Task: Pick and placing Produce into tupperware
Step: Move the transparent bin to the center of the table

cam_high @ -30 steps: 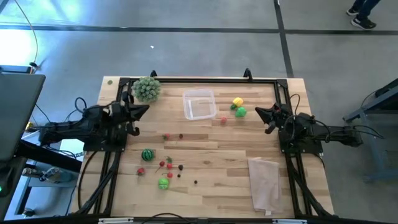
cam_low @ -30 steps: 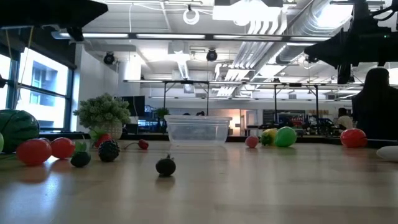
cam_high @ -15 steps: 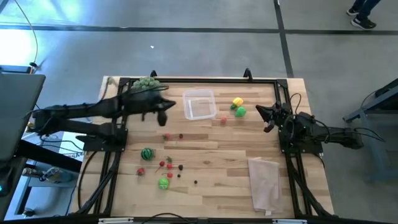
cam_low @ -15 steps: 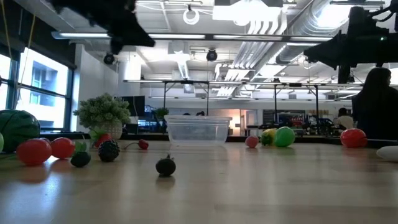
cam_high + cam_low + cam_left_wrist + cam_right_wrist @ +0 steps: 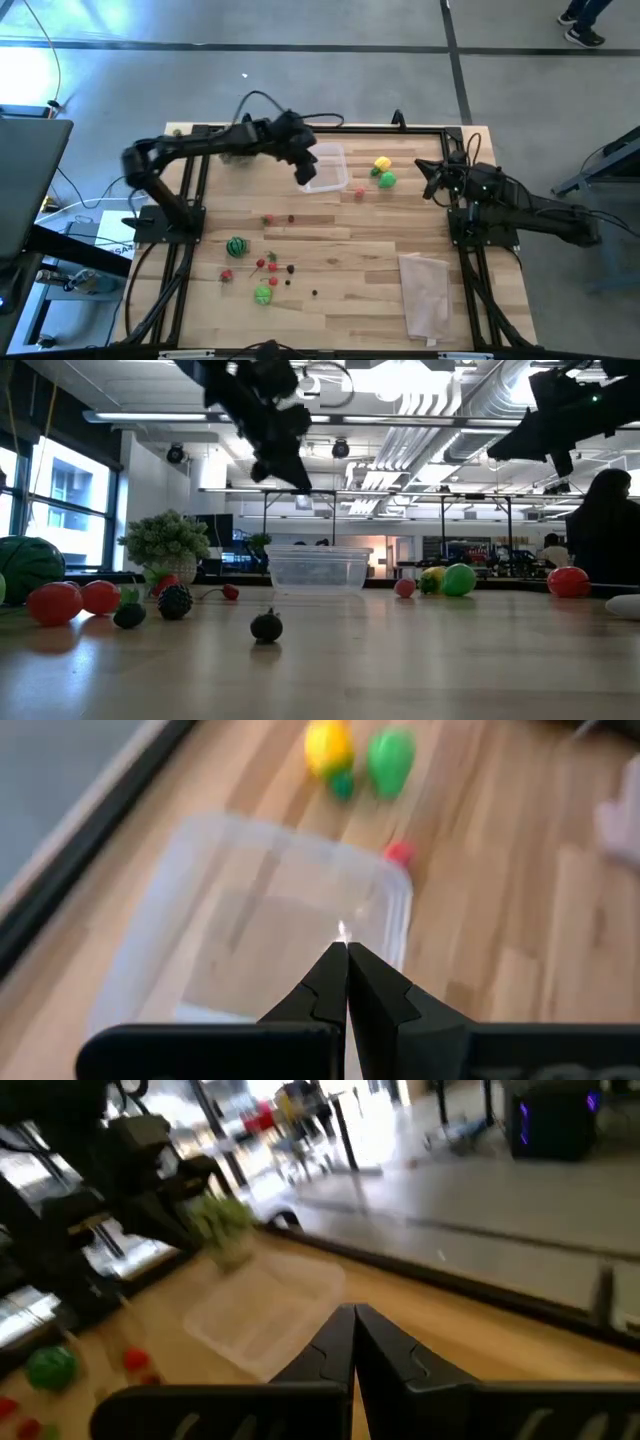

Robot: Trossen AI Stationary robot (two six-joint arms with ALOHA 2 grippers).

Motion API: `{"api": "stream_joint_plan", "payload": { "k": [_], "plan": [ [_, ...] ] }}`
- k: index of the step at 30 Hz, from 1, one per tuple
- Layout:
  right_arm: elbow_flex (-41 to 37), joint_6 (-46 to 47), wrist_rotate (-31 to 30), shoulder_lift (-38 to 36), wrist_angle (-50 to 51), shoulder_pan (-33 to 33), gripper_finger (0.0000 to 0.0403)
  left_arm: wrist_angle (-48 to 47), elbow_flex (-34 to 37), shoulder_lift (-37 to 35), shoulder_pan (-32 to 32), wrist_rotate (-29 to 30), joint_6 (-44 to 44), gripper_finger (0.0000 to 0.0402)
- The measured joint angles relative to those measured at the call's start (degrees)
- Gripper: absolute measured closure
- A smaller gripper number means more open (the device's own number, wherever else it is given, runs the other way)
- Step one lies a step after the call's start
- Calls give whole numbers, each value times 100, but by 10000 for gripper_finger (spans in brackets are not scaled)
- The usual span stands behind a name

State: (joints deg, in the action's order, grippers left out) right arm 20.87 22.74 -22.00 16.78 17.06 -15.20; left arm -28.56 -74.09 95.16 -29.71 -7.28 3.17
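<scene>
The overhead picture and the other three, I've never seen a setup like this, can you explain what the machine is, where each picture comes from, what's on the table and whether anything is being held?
It is a robot with two dark arms at a wooden table. One picture looks straight down, one looks level across the tabletop, and two come from cameras on the wrists. The left tool is shut and empty, above the near edge of the clear tupperware, which looks empty. The right tool is also shut and empty, waiting at the right side. Scattered toy produce: a yellow piece and a green piece beside the container, a striped watermelon ball and small red and dark berries nearer the front. A beige cloth lies at the front right, and a bushy plant stands at the back left.
</scene>
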Motion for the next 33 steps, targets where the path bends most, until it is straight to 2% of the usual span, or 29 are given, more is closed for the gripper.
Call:
{"api": "stream_joint_plan", "payload": {
  "k": [6,10,19,25,33],
  "plan": [
    [564,430,94,828,898,-17,403,-191,-494,988,10,25,-155,401],
    [651,446,169,1255,908,-17,403,-221,-561,1376,15,1,-165,401],
    [651,439,363,1751,881,-15,403,-340,-558,1544,591,-133,-340,401],
    [651,437,400,1780,880,-15,403,-267,-558,1544,1091,142,-281,401],
    [651,430,614,1777,880,-15,403,-300,-558,1544,1507,133,-231,401]
  ]
}}
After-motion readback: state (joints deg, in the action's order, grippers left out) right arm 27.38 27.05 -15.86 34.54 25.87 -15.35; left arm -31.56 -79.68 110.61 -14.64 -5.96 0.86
